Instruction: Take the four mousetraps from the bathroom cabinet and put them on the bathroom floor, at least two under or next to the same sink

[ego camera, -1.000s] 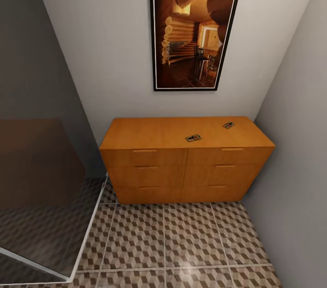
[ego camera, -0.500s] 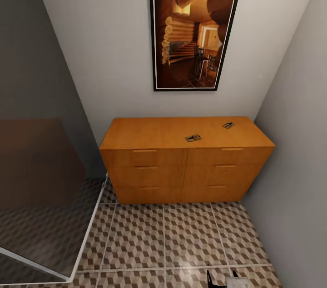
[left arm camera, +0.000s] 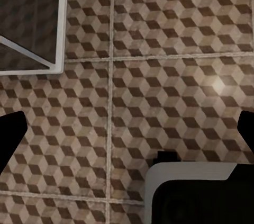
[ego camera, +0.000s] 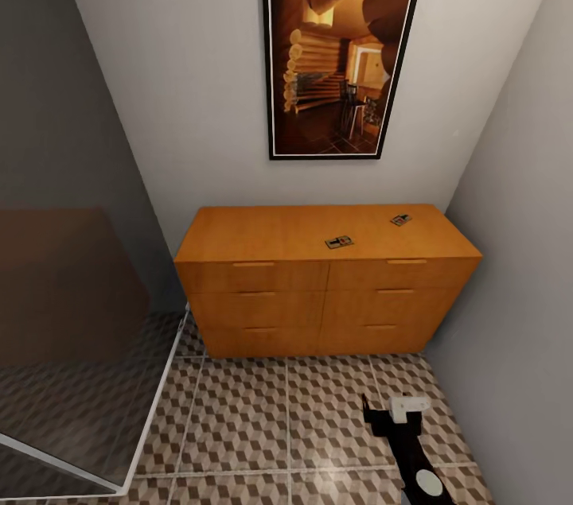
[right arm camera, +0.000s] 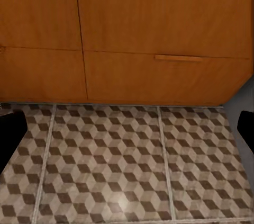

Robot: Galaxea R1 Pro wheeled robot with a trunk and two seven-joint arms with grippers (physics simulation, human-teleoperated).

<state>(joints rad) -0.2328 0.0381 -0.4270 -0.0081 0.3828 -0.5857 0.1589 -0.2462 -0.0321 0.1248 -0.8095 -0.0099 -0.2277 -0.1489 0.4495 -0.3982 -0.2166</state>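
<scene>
- cabinet [ego camera: 326, 282] sits against the back wall, tucked into the right corner; two columns of drawers, all shut, slim bar handles.
- two mousetraps on the cabinet top, right half: one [ego camera: 339, 242] near the front edge by the middle seam, the other [ego camera: 401, 219] further back and to the right. Well apart from each other. Each has a small red mark; no lettering readable.
- bathroom floor [ego camera: 263, 417] in front of the cabinet: cube-pattern tiles, pale grout.
- right gripper [ego camera: 390, 409] low over the floor, in front of the cabinet's right half. Wrist view shows its fingertips [right arm camera: 10, 136] at the frame edges, spread wide, nothing between them.
- left gripper [left arm camera: 127, 134]: fingers likewise wide apart over floor tile, holding nothing.
- framed picture [ego camera: 344, 44] above the cabinet shows a log interior; no text.
- glass panel [ego camera: 72, 314] at left.
</scene>
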